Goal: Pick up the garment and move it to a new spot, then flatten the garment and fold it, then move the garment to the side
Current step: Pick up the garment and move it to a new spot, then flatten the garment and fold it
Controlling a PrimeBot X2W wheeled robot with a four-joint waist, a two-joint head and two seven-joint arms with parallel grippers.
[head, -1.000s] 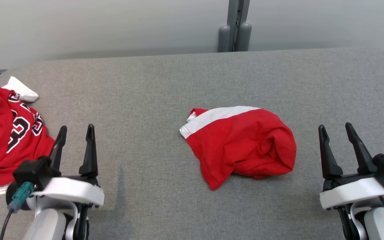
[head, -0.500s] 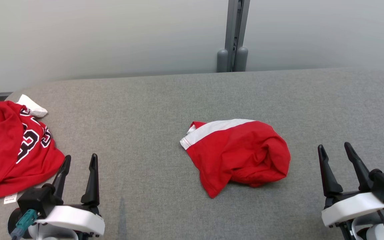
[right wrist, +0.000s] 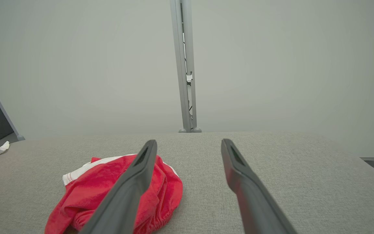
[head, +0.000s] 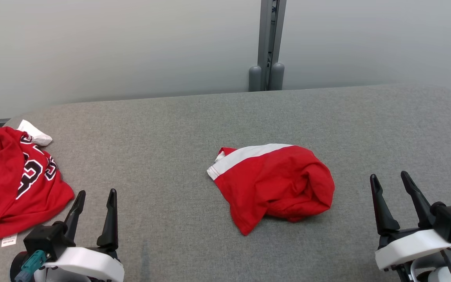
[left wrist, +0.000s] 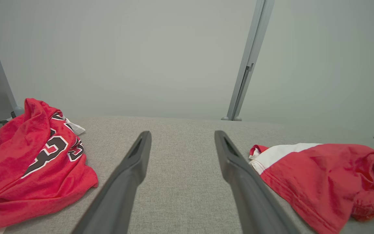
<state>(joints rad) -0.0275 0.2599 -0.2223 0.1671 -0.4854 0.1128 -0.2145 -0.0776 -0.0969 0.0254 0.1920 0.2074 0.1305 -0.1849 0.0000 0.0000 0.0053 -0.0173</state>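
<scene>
Red garment [head: 272, 184] is lying bunched between the left gripper [head: 96, 192] and right gripper [head: 388, 175], both gaping wide and holding nothing, with pickup, flattening and folding seemingly all waiting.

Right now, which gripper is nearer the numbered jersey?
Left. The left gripper is close beside the numbered jersey, on its right; right gripper is far off, beyond the red-and-white garment.

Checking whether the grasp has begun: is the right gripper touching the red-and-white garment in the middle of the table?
Apart. The head view shows bare grey table between the right gripper and the red-and-white garment; the jaws stand open, empty.
</scene>
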